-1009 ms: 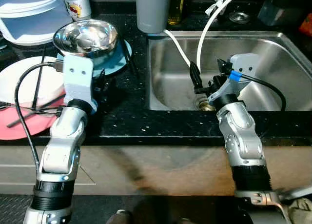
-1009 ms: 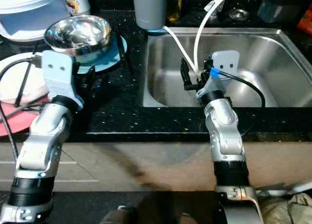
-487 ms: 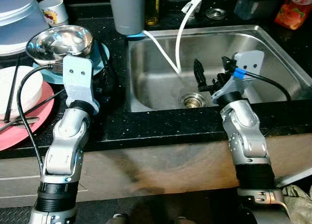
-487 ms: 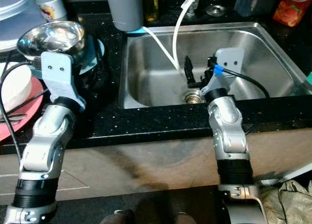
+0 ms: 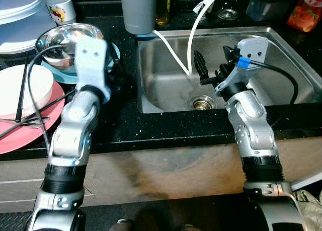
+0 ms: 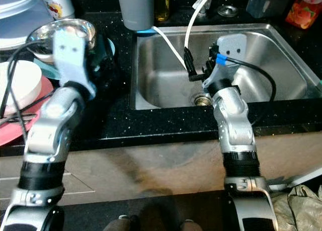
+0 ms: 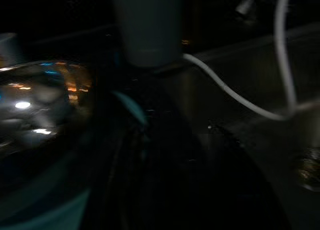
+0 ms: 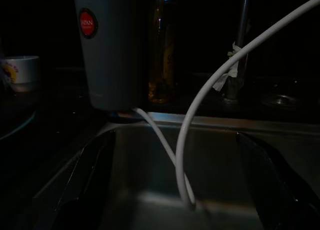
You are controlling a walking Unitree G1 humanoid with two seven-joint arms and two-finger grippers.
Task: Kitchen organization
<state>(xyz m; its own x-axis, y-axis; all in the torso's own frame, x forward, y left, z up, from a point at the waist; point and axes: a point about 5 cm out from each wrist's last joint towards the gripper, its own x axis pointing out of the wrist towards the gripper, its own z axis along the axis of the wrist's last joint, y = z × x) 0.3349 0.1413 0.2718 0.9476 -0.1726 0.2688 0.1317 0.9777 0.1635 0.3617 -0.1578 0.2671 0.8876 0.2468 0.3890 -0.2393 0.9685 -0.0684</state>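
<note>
- A flat pink plate (image 5: 20, 138) sits far left on the black counter (image 5: 131, 123). A round white bowl (image 5: 22, 90) rests on it, with dark sticks lying across.
- Behind them a shiny metal bowl (image 5: 63, 40) sits on a round teal plate (image 5: 60, 76).
- The left gripper (image 5: 114, 72) hangs over the counter just beside the metal bowl. It is dark there, so I cannot tell if its fingers are apart or together.
- A tall grey cup (image 5: 138, 9) stands at the back, near the sink corner.
- A thin white hose (image 5: 193, 40) loops down into the steel sink (image 5: 282, 65), near the round drain (image 5: 203, 102).
- The right gripper (image 5: 204, 72) hovers over the sink with its fingers spread wide, holding nothing.
- I think the robot is choosing what to tidy first. Next, the left gripper probably needs to reach the metal bowl and grip its rim gently.
</note>
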